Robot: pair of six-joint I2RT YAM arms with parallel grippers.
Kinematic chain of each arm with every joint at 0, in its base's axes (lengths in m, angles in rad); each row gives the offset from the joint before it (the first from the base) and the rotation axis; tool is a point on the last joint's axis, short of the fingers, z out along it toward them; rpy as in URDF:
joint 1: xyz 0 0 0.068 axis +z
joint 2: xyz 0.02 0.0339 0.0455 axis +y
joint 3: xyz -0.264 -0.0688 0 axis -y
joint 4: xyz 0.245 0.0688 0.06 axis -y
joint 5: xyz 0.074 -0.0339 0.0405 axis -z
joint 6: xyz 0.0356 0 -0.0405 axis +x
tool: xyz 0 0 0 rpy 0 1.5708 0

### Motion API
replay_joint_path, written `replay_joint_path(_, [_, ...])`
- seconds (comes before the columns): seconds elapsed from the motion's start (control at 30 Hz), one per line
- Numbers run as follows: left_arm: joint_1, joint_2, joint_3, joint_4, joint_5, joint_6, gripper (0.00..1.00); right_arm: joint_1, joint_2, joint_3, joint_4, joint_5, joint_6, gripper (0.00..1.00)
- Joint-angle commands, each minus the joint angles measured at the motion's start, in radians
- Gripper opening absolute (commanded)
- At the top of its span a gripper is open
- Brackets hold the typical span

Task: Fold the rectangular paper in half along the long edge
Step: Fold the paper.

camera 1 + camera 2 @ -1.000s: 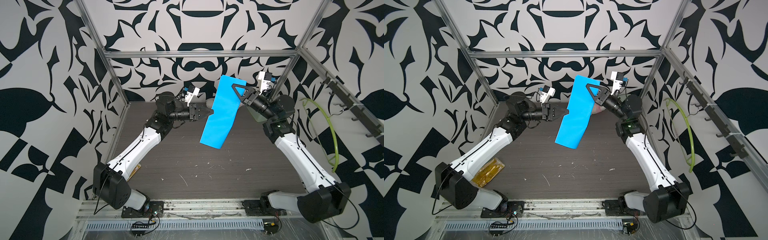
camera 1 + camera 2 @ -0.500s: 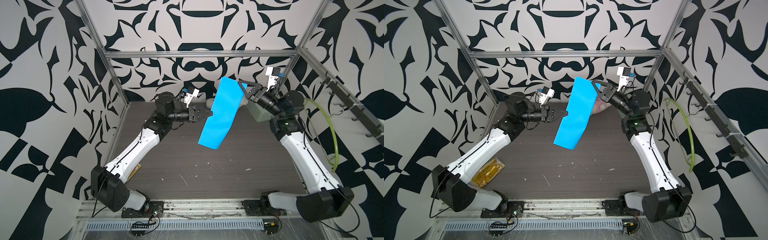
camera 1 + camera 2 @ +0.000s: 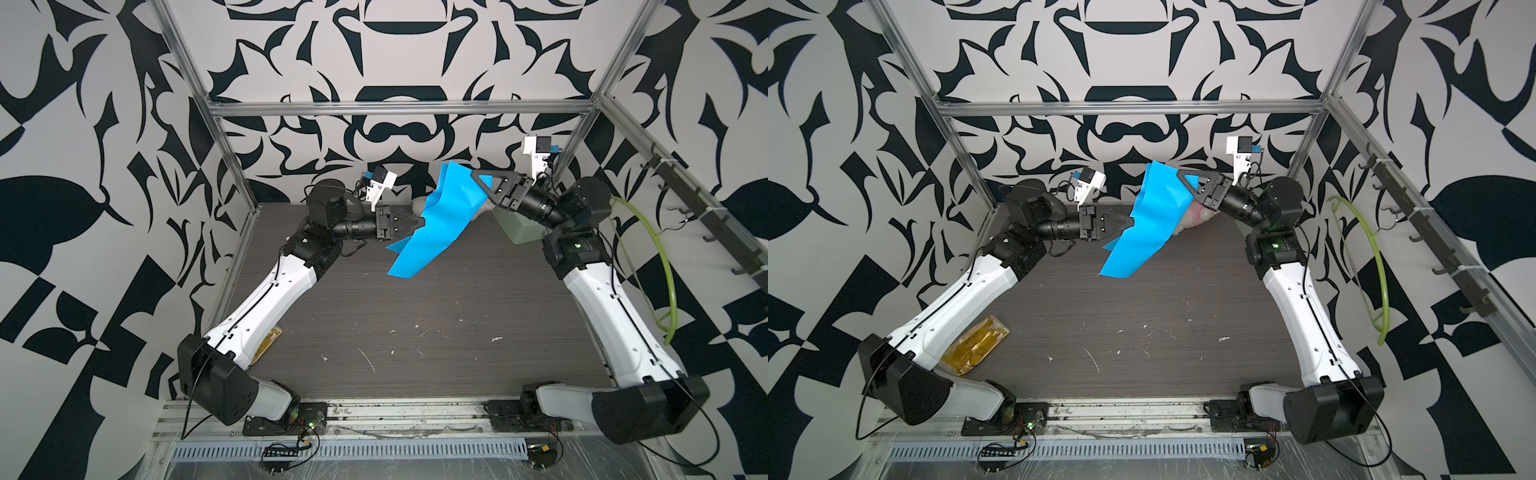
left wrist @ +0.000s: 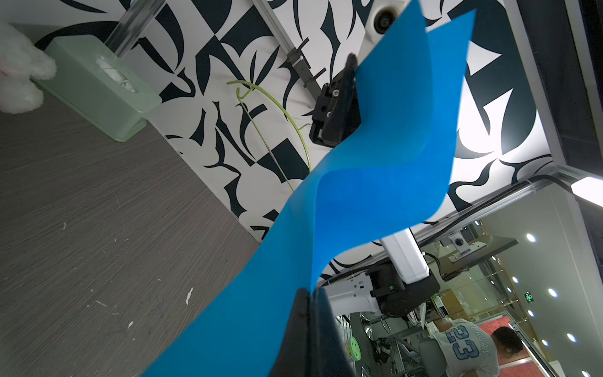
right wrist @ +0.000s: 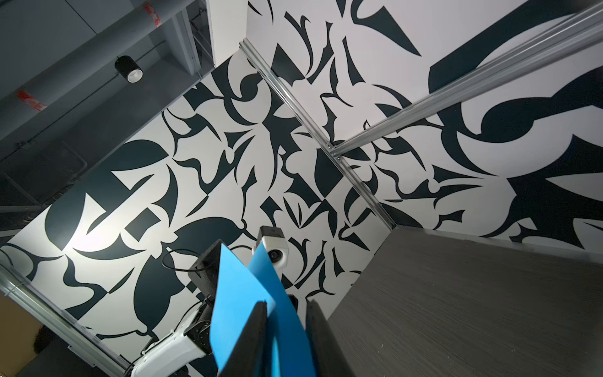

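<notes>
The rectangular paper (image 3: pixel 440 224) (image 3: pixel 1150 226) is a bright blue sheet hanging in the air over the back of the table, bent and buckled in both top views. My left gripper (image 3: pixel 420 224) (image 4: pixel 310 293) is shut on its left edge about halfway down. My right gripper (image 3: pixel 476 176) (image 5: pixel 287 305) reaches in from the right at the sheet's upper corner. Its jaws stand apart, and the paper (image 5: pixel 241 293) runs loosely between them, lying against one finger. The sheet's lower end hangs free above the table.
A pale green tissue box (image 3: pixel 519 226) (image 4: pixel 94 88) and a white plush toy (image 3: pixel 1200 216) stand at the back right. A yellow packet (image 3: pixel 976 345) lies under the left arm. A green hoop (image 3: pixel 660 257) hangs on the right wall. Small white scraps dot the dark table (image 3: pixel 415 332).
My right gripper's jaws have started to open around the paper's top corner and that arm has moved only slightly. The sheet, taut and upright before, has slumped and buckled.
</notes>
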Motion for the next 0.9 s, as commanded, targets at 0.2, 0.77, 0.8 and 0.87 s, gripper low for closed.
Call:
replay_joint_path(0.2, [0.009, -0.056, 0.071, -0.024, -0.005, 0.043, 0.0, -0.116, -0.168, -0.053, -0.078, 0.033, -0.089, 0.25])
replay_joint_path(0.77, [0.018, -0.096, 0.07, -0.008, -0.039, 0.036, 0.0, -0.14, -0.027, -0.129, 0.485, -0.125, 0.426, 0.38])
replay_joint_path(0.8, [0.018, -0.099, 0.073, 0.0, -0.041, 0.031, 0.0, -0.132, -0.008, -0.133, 0.541, -0.136, 0.477, 0.39])
replay_joint_path(0.87, [0.019, -0.106, 0.081, 0.012, -0.043, 0.028, 0.0, -0.109, 0.028, -0.146, 0.692, -0.157, 0.589, 0.39])
